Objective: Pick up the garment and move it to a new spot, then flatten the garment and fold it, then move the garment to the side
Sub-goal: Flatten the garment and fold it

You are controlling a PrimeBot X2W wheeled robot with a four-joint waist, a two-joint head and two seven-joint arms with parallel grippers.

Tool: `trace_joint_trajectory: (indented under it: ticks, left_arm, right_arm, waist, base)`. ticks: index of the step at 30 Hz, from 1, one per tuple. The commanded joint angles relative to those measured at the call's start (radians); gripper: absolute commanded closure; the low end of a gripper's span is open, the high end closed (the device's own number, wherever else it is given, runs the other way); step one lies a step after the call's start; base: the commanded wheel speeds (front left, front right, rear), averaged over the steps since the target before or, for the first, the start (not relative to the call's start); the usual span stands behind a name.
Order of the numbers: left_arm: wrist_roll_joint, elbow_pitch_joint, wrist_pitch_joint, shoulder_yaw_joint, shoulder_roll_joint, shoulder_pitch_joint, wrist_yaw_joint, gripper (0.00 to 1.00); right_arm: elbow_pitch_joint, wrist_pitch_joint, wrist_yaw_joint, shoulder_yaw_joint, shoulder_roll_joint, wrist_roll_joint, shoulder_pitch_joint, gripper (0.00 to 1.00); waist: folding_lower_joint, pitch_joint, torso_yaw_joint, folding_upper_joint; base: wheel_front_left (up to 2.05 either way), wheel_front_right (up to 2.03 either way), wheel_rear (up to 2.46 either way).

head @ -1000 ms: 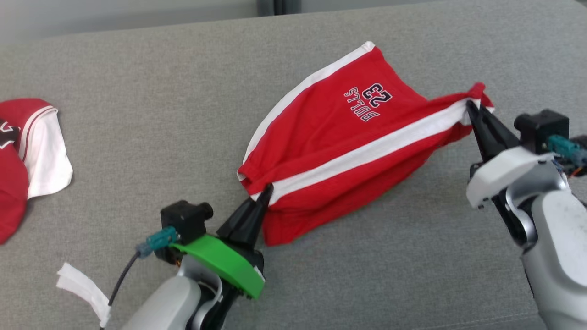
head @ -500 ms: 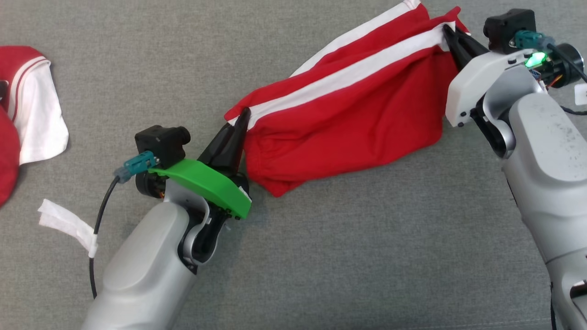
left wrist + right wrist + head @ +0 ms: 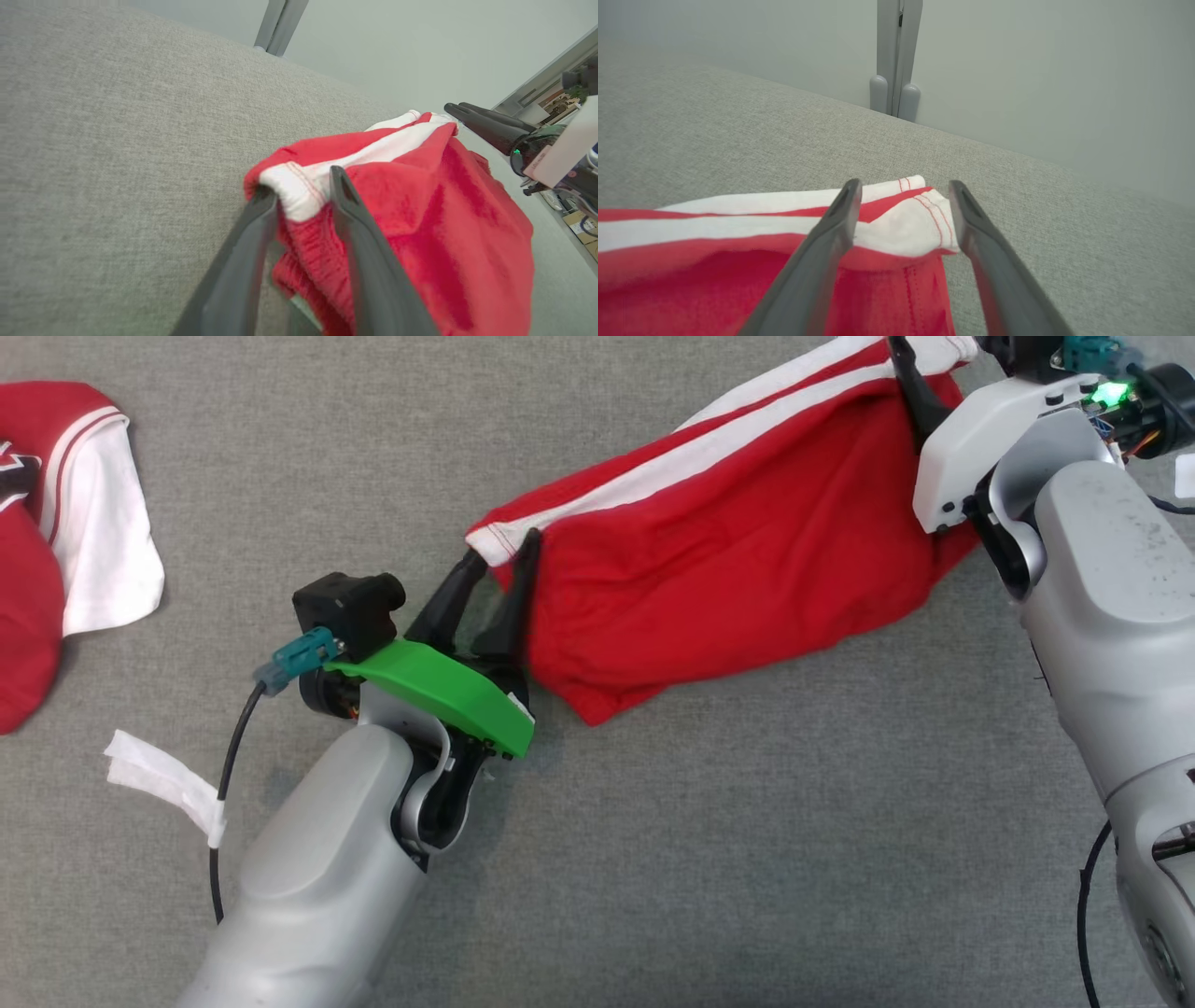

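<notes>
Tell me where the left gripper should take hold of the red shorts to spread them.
Take the white-striped corner of the red shorts, the end nearest the left gripper. It sits bunched between its open jaws, so come low from the robot's side and close there; the right gripper straddles the opposite white corner.

Near middle: bare grey surface (image 3: 728, 859) between left arm (image 3: 308, 887) and right arm (image 3: 1111, 616), open to pass.
Far left-middle: bare, between the red-and-white garment (image 3: 84, 541) and the red shorts (image 3: 747, 560).
Obstacle: red shorts slant from centre to far right.
Near left: white strip (image 3: 159, 779) by the cable (image 3: 229, 775).
</notes>
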Motion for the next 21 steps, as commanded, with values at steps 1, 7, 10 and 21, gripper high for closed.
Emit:
trace_joint_trajectory:
  ticks: [1,7,10,21]
  left_arm:
    - [0.008,-0.001,-0.008,0.002,0.002,0.000,-0.004,0.00]
    - [0.081,-0.059,-0.033,0.011,0.037,0.060,0.012,0.00]
    - [0.125,-0.110,-0.039,0.031,0.054,0.111,0.027,0.00]
    - [0.218,-0.268,-0.039,0.191,0.042,0.310,0.064,0.00]
  right_arm:
    - [0.015,-0.015,-0.001,-0.002,-0.001,-0.008,-0.010,0.00]
    - [0.084,-0.081,-0.001,0.004,-0.005,0.008,-0.003,0.00]
    - [0.114,-0.088,-0.001,0.014,-0.019,0.020,0.015,0.00]
    - [0.198,-0.044,-0.001,0.060,-0.052,0.094,0.088,0.00]
  waist:
    - [0.0000,-0.009,0.001,-0.0001]
    - [0.0000,-0.050,-0.003,-0.0001]
    - [0.0000,-0.075,-0.008,-0.0001]
    - [0.0000,-0.131,0.006,-0.0001]
  base:
    - [0.00,0.00,0.00]
    - [0.00,0.00,0.00]
    - [0.00,0.00,0.00]
    - [0.00,0.00,0.00]
